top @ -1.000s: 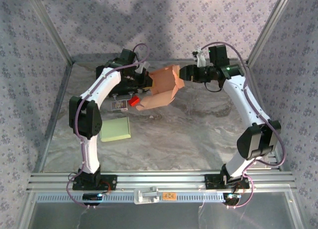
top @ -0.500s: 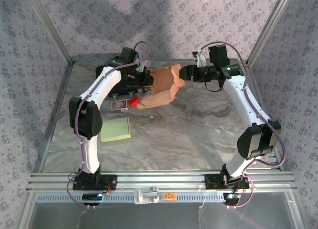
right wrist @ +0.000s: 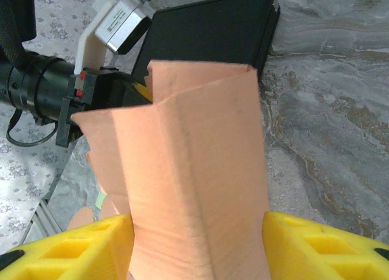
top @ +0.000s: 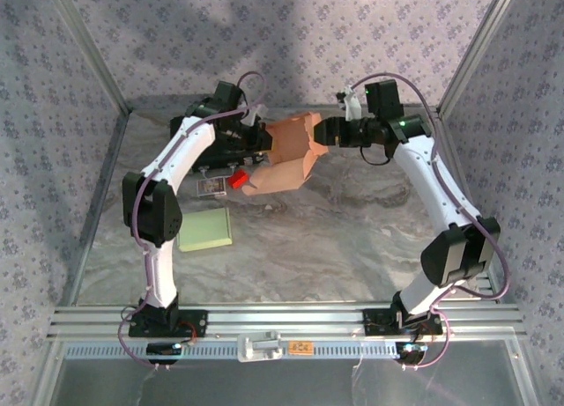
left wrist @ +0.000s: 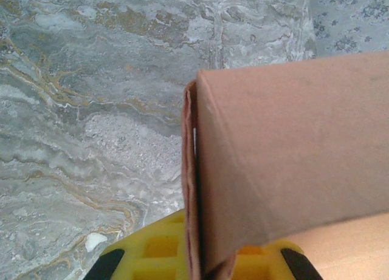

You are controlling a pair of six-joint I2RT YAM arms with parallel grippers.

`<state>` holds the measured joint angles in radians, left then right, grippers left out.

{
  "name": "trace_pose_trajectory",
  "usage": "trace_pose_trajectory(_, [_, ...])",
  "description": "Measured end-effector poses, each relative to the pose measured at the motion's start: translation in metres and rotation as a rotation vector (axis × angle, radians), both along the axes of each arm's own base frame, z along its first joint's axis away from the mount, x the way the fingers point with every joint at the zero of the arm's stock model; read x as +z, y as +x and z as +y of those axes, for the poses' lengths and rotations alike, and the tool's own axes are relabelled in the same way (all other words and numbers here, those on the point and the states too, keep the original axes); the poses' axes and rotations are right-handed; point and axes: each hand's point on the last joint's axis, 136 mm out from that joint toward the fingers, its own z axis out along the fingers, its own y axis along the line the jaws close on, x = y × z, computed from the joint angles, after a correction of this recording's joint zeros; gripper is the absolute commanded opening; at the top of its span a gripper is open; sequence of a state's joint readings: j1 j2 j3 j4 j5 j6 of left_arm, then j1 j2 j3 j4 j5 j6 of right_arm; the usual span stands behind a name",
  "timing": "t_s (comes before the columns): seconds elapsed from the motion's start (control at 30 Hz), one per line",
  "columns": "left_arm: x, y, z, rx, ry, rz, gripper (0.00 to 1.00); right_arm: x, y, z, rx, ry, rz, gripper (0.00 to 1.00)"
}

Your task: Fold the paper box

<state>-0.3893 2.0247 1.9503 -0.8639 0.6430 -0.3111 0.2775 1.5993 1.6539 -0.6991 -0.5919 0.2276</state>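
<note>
Right wrist: paper box [right wrist: 200,170] lies between right claw's [right wrist: 196,246] jaws.

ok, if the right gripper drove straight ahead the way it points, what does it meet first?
The paper box, already between the fingers of the right gripper. Beyond it is the left gripper, holding the box's far side, though depth is hard to judge.
</note>
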Motion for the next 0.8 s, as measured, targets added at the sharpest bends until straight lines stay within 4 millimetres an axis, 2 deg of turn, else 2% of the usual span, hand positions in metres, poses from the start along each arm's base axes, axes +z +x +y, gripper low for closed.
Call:
trace_pose_trajectory(0.1, [0.001,0.000,0.000,-0.001,-0.001,-0.003,0.00,0.001,-0.004,-0.001,0.003,0.003,-0.001,0.60])
trace_pose_trajectory(0.33, [0.000,0.000,-0.002,-0.006,0.002,-0.005,0.00,-0.008,-0.005,-0.003,-0.004,-0.007,0.018,0.51])
trace_pose_trajectory(0.6, [-0.002,0.004,0.001,0.010,0.028,-0.017,0.00,-0.019,0.017,-0.006,-0.071,-0.103,0.022,0.44])
trace_pose_trajectory(0.8, [-0.002,0.002,-0.002,0.006,0.034,-0.018,0.00,-0.033,0.022,-0.013,-0.126,-0.183,0.037,0.38])
